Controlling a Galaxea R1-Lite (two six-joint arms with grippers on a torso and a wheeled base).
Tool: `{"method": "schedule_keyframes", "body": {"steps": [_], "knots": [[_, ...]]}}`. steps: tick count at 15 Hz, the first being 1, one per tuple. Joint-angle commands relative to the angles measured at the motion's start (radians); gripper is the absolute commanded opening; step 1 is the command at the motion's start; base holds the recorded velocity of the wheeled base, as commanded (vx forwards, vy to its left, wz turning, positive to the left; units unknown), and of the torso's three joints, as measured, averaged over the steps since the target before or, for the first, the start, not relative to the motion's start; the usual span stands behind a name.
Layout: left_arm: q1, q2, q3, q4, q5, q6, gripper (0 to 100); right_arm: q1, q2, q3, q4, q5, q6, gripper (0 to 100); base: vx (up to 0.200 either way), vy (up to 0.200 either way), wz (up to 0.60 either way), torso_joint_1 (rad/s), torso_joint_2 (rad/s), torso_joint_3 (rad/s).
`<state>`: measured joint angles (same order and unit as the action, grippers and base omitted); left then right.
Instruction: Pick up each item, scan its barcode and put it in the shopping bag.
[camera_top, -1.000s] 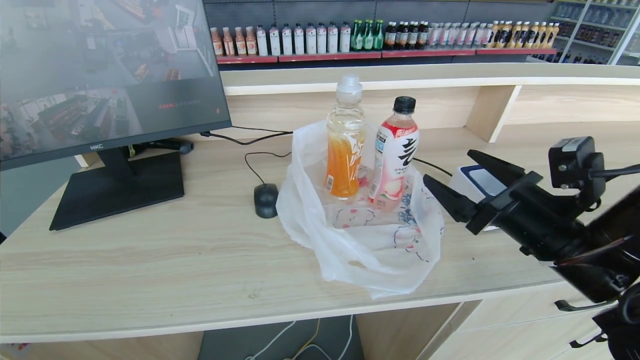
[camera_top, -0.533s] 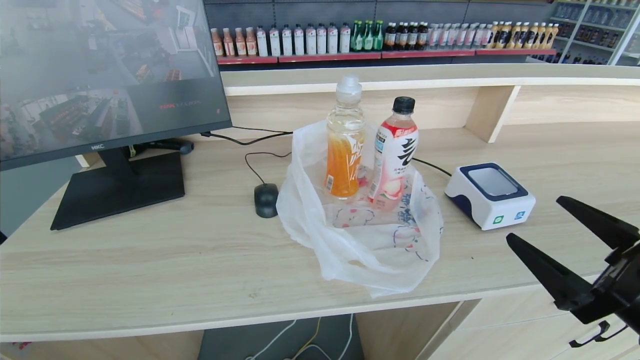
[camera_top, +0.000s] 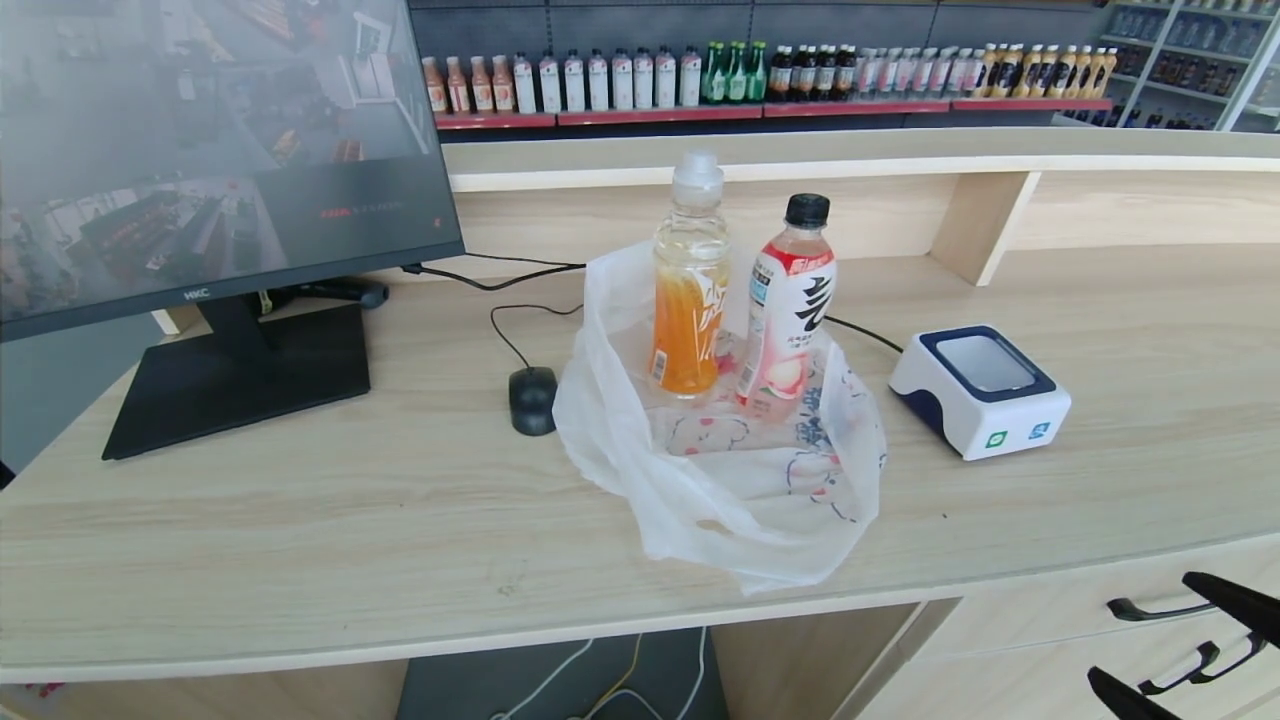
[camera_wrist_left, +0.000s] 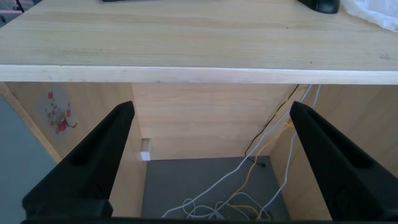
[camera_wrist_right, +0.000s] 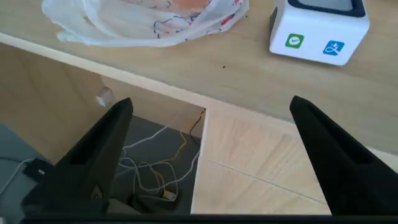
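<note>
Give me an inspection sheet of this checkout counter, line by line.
Surface: light wooden counter, no spills seen.
Job's things: orange bottle and pink bottle stand upright in the white shopping bag; scanner sits to the bag's right, apart from it.
Clutter: monitor and mouse on the left.
Pincers: left pincer and right pincer both open, empty, low in front of the counter edge.
Cables: mouse cable and scanner cable lie on the counter; loose wires under it.
Surroundings: shelf of bottles behind; drawers below on the right.
</note>
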<state>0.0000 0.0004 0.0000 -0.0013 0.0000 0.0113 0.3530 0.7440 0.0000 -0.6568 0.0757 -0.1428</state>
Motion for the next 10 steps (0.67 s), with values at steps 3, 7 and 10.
{"method": "schedule_keyframes", "body": {"steps": [3, 7, 10], "knots": [[0.000, 0.000, 0.000, 0.000, 0.000, -0.002, 100, -0.016, -0.632, -0.003, 0.635, -0.031, -0.001, 100, 0.000, 0.000, 0.00, 0.000, 0.00, 0.000], [0.000, 0.000, 0.000, 0.000, 0.000, -0.001, 100, -0.221, -0.591, 0.000, 0.651, -0.065, 0.077, 100, 0.000, 0.000, 0.00, 0.000, 0.00, 0.000], [0.000, 0.000, 0.000, 0.000, 0.002, -0.001, 100, -0.324, -0.644, 0.000, 0.651, -0.067, 0.068, 100, 0.000, 0.000, 0.00, 0.000, 0.00, 0.000]]}}
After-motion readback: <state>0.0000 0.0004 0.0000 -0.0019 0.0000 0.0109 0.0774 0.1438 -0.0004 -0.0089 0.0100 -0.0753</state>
